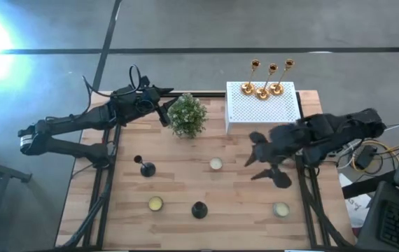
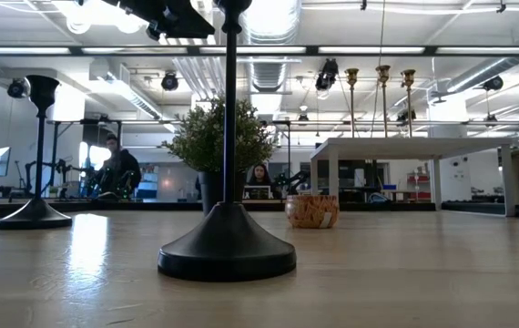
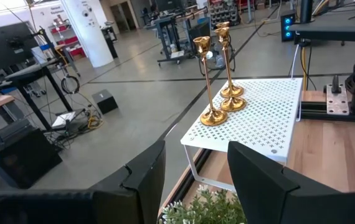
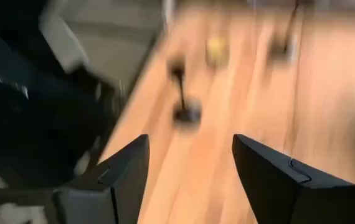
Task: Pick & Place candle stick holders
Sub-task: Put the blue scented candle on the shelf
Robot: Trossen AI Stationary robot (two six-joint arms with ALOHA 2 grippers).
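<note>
three gold candle stick holders [image 1: 264, 78] stand clustered on the white perforated box [image 1: 264, 112]; two black holders [image 1: 145, 166] remain on the bench [image 1: 185, 183]. both tools, left tool [image 1: 163, 112] and right tool [image 1: 257, 150], hang apart and empty, likely ready to collect those.

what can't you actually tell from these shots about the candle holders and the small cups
- Right wrist view: motion blur; the black holder shows no detail.
- Low view: the near black holder is cut off by the top edge; gold holders lose their bases behind the white box.
- High view: the small cups are too small to show contents.
- Left wrist view: the potted plant is cut off by the bottom edge.
</note>
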